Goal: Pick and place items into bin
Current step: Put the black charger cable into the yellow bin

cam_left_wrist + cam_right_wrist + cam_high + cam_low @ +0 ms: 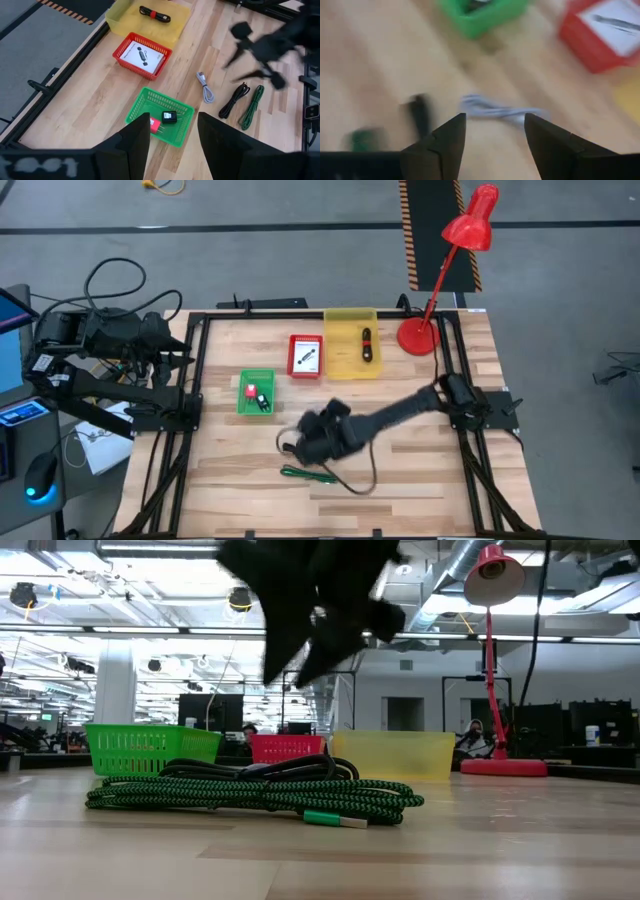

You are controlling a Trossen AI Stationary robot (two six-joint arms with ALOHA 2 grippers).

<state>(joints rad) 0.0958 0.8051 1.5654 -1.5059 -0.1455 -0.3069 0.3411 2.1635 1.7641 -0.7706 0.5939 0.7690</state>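
My right gripper (495, 120) is open and hovers above three cables lying flat on the wooden table: a grey one (500, 110), a black one (420, 115) and a green braided one (250, 795). In the high view it (312, 438) is near the table's middle, just beyond the green cable (305, 474). The green bin (135, 107) holds a red piece (156, 126) and a black piece (169, 117). A white printed card (142, 55) lies in the red bin (306, 356). A black-and-red cable bundle (155, 14) lies in the yellow bin (352, 343). My left gripper (174, 122) is open, parked beyond the table's left edge.
A red desk lamp (440, 280) stands at the table's far right corner. A black metal frame (200, 370) runs along the table's edges. The three bins sit in a loose row toward the far side. Bare wood (420, 480) lies on the near right.
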